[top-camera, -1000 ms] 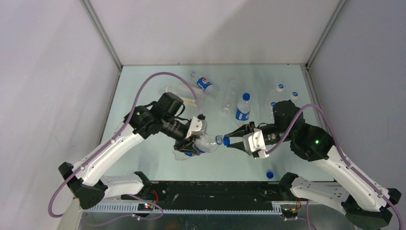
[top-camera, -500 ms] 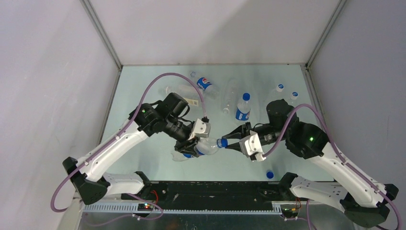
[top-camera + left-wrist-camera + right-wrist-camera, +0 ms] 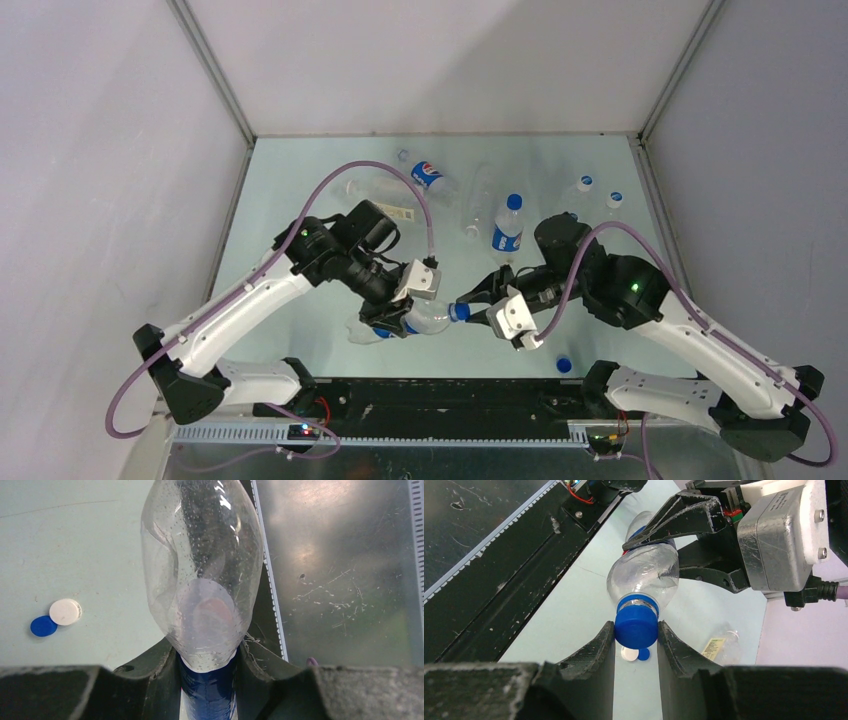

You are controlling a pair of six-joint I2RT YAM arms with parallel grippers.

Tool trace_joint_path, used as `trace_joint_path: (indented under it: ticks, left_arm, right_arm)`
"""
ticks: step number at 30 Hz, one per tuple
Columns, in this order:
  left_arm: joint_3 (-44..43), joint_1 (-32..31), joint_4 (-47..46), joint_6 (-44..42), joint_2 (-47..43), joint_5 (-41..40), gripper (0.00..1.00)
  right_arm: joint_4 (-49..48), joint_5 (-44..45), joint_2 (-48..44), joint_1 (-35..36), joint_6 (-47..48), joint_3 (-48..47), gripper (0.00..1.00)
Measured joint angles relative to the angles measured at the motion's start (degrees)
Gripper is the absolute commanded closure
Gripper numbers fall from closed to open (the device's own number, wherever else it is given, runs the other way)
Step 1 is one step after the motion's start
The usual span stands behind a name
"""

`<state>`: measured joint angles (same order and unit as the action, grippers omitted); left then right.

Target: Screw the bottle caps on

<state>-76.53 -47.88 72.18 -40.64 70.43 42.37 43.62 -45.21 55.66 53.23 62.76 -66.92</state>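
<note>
bright, even light from above; soft shadows; glare on the metal plate [image 3: 345, 570]; wrist views blur close up.

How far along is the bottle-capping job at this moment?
Done: the upright blue-labelled bottle at the back is capped. In hand: the left gripper holds a clear bottle while the right gripper clamps the blue cap on its neck. Left: a lying bottle appears uncapped, and a loose white cap waits on the table.
</note>
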Motion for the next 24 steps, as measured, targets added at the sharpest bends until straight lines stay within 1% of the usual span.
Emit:
trace_joint_path:
  ticks: [5,13,20,24]
  left_arm:
    - [0.2,0.0,0.0,0.3,-0.2,-0.1,1.0]
    - [5.6,-0.3,-7.0,5.0,-4.7,-0.7,1.0]
    - [5.9,-0.4,-7.6,7.8,-4.9,-0.8,1.0]
    - [6.0,-0.4,-8.0,8.8,-4.9,-1.3,1.0]
  right_arm:
    - [0.0,-0.2,0.7,0.2,0.0,-0.1,1.0]
    - [0.0,-0.2,1.2,0.4,0.0,-0.3,1.0]
    - [0.3,3.5,1.3,2.1,1.1,-0.8,1.0]
    - [0.2,4.1,1.6,2.3,0.6,-0.9,1.0]
